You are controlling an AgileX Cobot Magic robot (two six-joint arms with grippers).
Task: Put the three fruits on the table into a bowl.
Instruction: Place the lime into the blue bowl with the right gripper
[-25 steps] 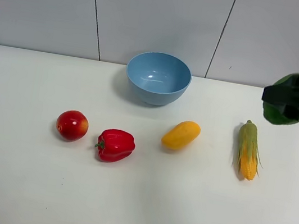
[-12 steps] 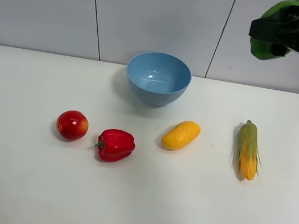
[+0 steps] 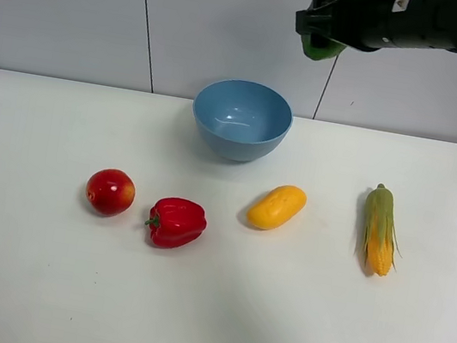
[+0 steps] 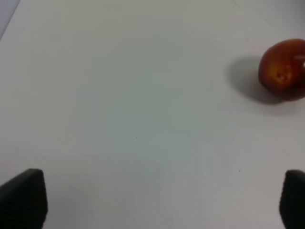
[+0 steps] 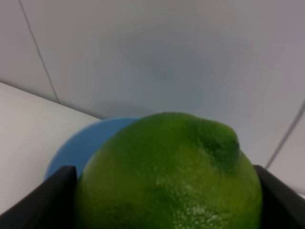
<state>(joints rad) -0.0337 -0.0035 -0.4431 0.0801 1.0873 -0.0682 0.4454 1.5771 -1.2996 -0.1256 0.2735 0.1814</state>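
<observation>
Exterior high: mango (image 3: 276, 207) lies diagonally, far end rightward.

The round light-blue bowl (image 3: 237, 144) at upper centre looks smooth and matt. The red bell pepper (image 3: 177, 223) is glossy; the round green lime (image 5: 167, 181) has finely pebbled skin.

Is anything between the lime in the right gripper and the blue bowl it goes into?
Nothing visible does. The right gripper holds the lime in the air, above and right of the bowl in the high view. The bowl is open and empty; mango and pepper lie on the table, nearer the camera.
</observation>
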